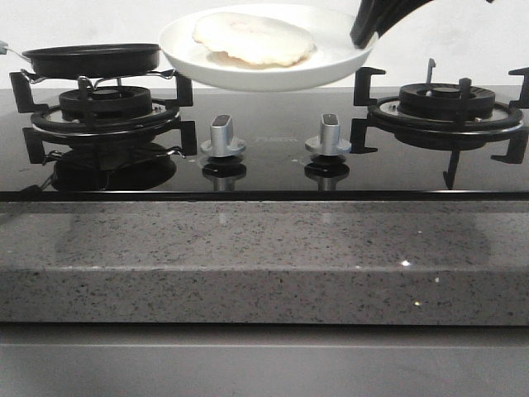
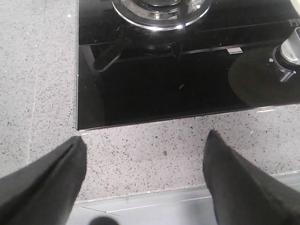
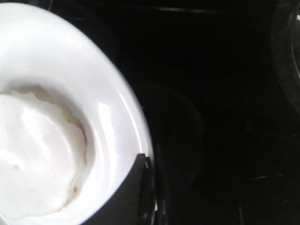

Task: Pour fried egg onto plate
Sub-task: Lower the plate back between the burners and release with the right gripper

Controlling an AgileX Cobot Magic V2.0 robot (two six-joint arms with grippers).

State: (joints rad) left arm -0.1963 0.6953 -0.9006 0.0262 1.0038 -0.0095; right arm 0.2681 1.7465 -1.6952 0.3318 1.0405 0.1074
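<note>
Egg and plate are up in the air together: the fried egg (image 1: 253, 38) lies flat on the white plate (image 1: 331, 62), a little left of its middle, and the plate hangs above the far middle of the black glass hob (image 1: 264, 169), between the two burners. The right tool (image 1: 365, 35) is clamped on the plate's right rim; in the right wrist view one dark finger (image 3: 126, 197) sits over the rim's edge. On the left burner (image 1: 103, 112) rests the black frying pan (image 1: 92, 58), with nothing showing above its rim. The left tool (image 2: 143, 180) hovers over the speckled grey table (image 2: 154, 150) at the hob's near left corner, its fingers (image 2: 47, 183) well apart and holding nothing. Two silver knobs (image 1: 222, 136) stand at the hob's middle.
</note>
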